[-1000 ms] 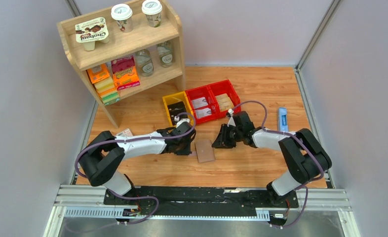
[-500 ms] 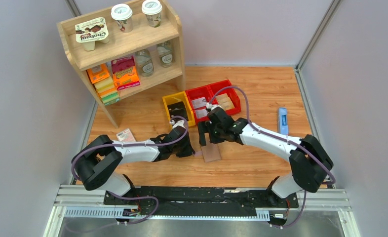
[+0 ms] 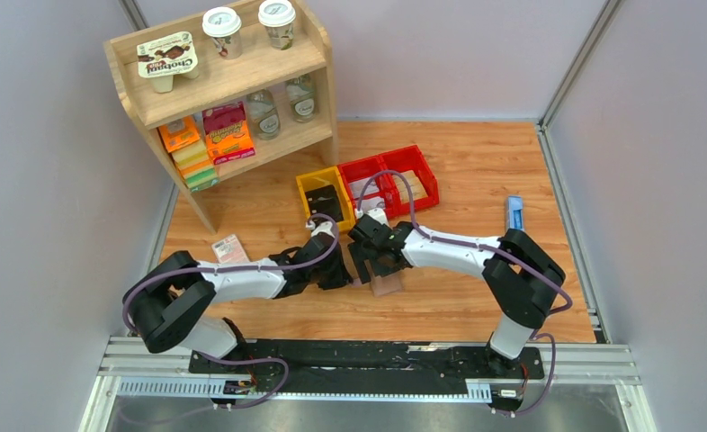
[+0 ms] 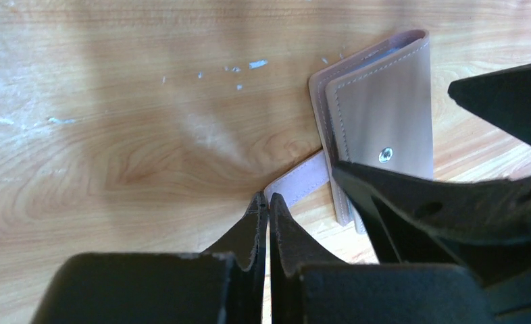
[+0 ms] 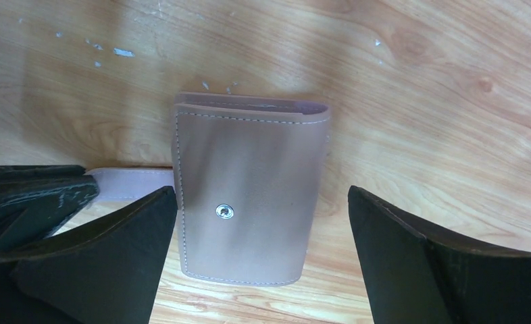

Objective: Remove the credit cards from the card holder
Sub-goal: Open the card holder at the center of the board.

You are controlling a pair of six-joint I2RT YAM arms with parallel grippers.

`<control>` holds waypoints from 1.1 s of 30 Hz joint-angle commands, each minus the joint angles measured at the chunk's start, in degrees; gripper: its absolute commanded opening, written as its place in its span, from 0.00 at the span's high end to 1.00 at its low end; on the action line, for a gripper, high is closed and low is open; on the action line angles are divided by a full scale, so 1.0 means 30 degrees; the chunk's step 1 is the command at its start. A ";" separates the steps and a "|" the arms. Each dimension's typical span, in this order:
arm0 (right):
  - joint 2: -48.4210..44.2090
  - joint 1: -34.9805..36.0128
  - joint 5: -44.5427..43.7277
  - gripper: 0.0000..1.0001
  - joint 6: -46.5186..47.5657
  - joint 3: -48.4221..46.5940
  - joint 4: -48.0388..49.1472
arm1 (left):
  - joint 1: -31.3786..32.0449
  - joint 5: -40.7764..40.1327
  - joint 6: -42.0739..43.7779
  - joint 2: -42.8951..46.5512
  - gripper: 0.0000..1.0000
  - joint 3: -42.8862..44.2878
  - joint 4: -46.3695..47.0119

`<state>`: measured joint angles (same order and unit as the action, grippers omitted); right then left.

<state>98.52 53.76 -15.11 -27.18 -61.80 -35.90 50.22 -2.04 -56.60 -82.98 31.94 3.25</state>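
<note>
Our left gripper (image 4: 266, 206), shut tight, is touching the strap (image 4: 296, 183) end; our right gripper (image 5: 261, 196), spread wide, is straddling the closed card holder (image 5: 249, 155), which is lying flat on the table (image 5: 418, 101), long axis running between its fingers (image 5: 114, 256).

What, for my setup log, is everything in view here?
card holder: one, brown, shut, mid-table
cards: none visible
shelf: one, wooden, far left
cups: two, white-lidded, shelf top
Chobani pack: one, white, shelf top
jars: two, clear, lower shelf
boxes: several, orange, pink, yellow, lower shelf
bins: three, one yellow, two red, behind holder
flat object: one, blue, right side
packet: one, pink-white, left side
left gripper: black, shut, at holder's strap
right gripper: black, open, straddling holder
</note>
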 commanded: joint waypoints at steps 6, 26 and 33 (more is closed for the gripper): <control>-0.2572 -0.1304 -0.0794 0.00 0.0240 -0.0523 -0.1275 | 0.0049 -0.1573 -0.0002 0.2433 1.00 -0.1039 -0.2192; -0.4010 -0.5116 0.2838 0.02 0.1032 0.3257 0.1126 | 0.0077 -0.2864 0.1052 0.5072 1.00 -0.0396 -0.6207; -0.4830 -0.5116 0.3865 0.02 0.1296 0.3109 0.1770 | 0.0077 -0.2337 0.2105 0.5716 1.00 0.2005 -0.7087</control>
<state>87.05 38.39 -6.04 -24.34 -51.40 -34.13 50.26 -9.47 -53.65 -68.36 31.77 -16.78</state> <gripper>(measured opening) 0.976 0.008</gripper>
